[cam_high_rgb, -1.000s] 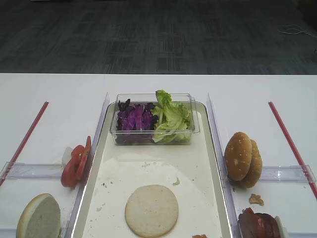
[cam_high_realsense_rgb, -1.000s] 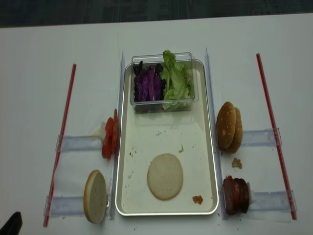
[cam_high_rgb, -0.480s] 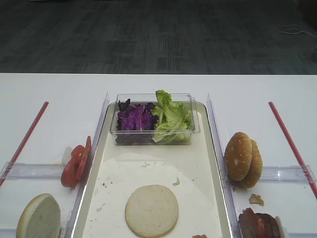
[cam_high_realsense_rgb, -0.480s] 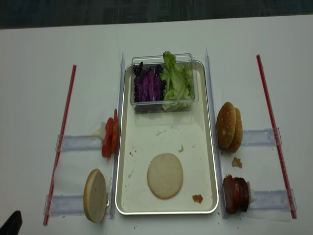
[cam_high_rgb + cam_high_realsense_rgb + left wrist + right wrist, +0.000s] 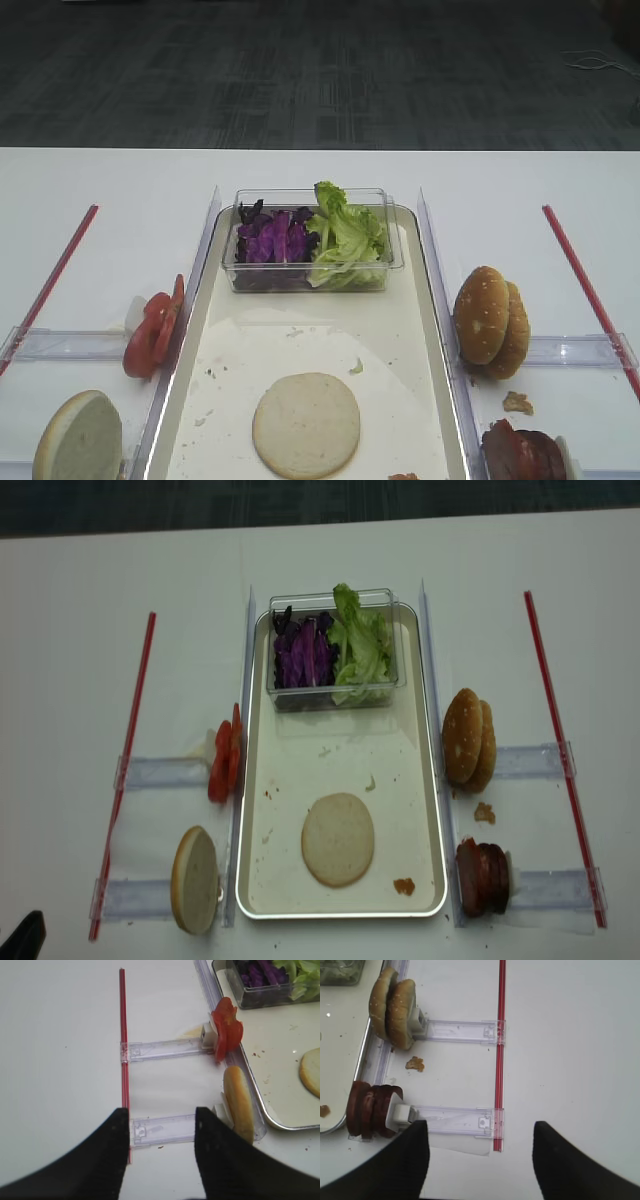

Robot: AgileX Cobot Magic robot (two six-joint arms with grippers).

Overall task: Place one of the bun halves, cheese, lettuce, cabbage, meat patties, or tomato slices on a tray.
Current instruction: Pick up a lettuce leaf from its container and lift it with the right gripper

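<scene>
Tray: long, silver-rimmed, lying mid-bench; one pale bun half flat on its near lining, bare lining around it.
Tub: clear, at the tray's far end, holding purple cabbage left and lettuce right.
Left edge: tomato slices and an upright pale bun just outside the rim.
Right edge: sesame buns and meat patties beside the rim.
Left pincer: partly open, holding nothing, over bare bench near the red strip.
Right pincer: partly open, holding nothing, near the patties.
</scene>
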